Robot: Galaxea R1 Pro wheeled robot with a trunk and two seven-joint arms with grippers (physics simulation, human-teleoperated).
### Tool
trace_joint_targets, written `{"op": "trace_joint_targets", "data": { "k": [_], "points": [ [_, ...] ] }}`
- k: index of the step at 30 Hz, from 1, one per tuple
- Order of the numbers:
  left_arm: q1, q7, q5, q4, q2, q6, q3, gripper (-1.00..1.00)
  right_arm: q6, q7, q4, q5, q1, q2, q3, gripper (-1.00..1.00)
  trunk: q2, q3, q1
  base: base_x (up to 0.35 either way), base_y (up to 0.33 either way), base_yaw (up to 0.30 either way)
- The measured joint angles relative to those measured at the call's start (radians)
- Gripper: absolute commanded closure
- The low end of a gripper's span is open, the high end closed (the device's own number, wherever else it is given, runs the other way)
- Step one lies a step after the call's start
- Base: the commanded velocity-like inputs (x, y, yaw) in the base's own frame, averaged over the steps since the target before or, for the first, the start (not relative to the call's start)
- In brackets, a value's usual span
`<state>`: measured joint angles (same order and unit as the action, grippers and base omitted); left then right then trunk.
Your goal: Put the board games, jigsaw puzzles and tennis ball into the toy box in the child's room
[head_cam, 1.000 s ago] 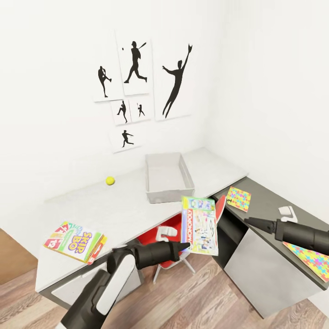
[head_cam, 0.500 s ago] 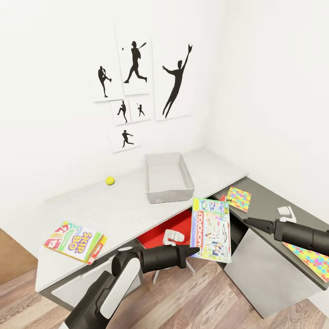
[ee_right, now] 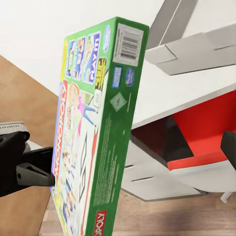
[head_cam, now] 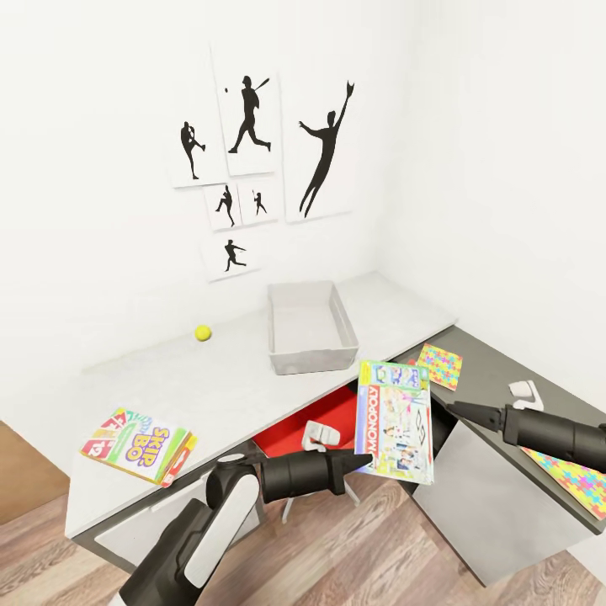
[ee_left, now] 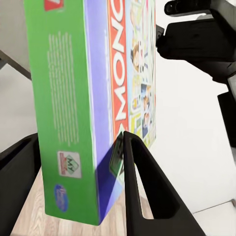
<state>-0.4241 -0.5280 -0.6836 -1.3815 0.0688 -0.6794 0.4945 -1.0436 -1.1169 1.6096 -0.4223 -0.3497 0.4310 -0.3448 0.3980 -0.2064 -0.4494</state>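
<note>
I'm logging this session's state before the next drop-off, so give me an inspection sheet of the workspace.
Surface: pale grey table, with a lower dark section at the right.
Job's things: toy box holds nothing; tennis ball and Skip-Bo game on the table; Monopoly game held in the air; two jigsaw puzzles on the lower section.
Clutter: nothing seen.
Grippers: left gripper shut on the Monopoly game; right gripper apart from it, state unclear.
Cables: nothing seen.
Surroundings: red chair under the table, baseball silhouettes on the wall, wood floor.
</note>
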Motion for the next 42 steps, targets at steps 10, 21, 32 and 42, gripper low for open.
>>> {"op": "trace_joint_targets", "data": {
  "k": [10,21,32,42],
  "points": [
    [0.0,-0.002,0.0,-0.001,0.003,0.002,0.0,1.0,0.0,0.001,0.0,-0.014,0.0,-0.013,0.118,-1.0,0.0,0.0,0.0,0.0,0.0,0.0],
    [0.0,-0.002,0.001,0.0,0.004,0.002,0.0,1.0,0.0,0.001,-0.001,-0.016,0.0,-0.018,0.172,-1.0,0.0,0.0,0.0,0.0,0.0,0.0],
    [0.0,-0.003,0.0,0.0,0.003,0.002,0.0,1.0,0.0,0.001,-0.001,-0.017,-0.001,-0.018,0.172,-1.0,0.0,0.0,0.0,0.0,0.0,0.0],
    [0.0,-0.005,-0.001,-0.001,0.001,0.001,0.002,1.0,0.0,0.003,-0.023,-0.017,-0.003,-0.017,0.147,-1.0,0.0,0.0,0.0,0.0,0.0,0.0]
  ]
}}
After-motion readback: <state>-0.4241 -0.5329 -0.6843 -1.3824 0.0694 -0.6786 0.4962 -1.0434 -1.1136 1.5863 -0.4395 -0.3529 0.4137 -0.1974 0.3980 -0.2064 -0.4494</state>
